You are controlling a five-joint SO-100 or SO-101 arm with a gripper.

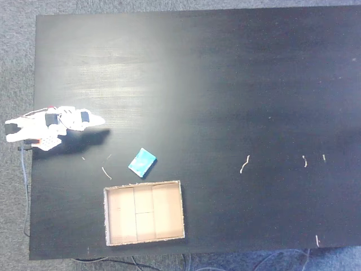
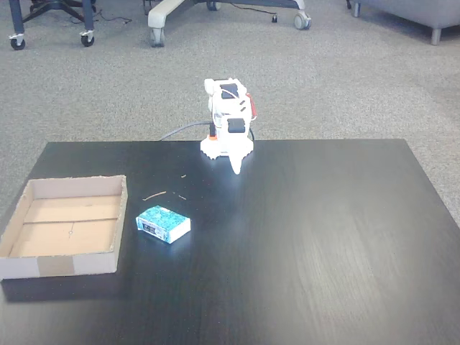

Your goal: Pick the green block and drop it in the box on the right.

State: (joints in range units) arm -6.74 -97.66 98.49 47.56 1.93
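Note:
The green block (image 1: 142,162) (image 2: 164,223) is a small flat teal block lying on the black table, just outside one of the box's side walls. The box (image 1: 181,209) (image 2: 60,265) is a shallow tan cardboard tray with fold lines on its floor, and nothing lies in it. My white arm is folded at the table's edge, and its gripper (image 1: 97,120) (image 2: 236,167) points down at the tabletop, well apart from the block. Its fingers come together in a single tip, so it reads as shut with nothing held.
The black table (image 1: 225,84) (image 2: 323,237) has a few thin tan scraps (image 1: 244,164) (image 2: 154,195) on it. A grey cable (image 1: 25,186) runs off at the arm's base. Carpet and chair legs (image 2: 165,18) lie beyond the table.

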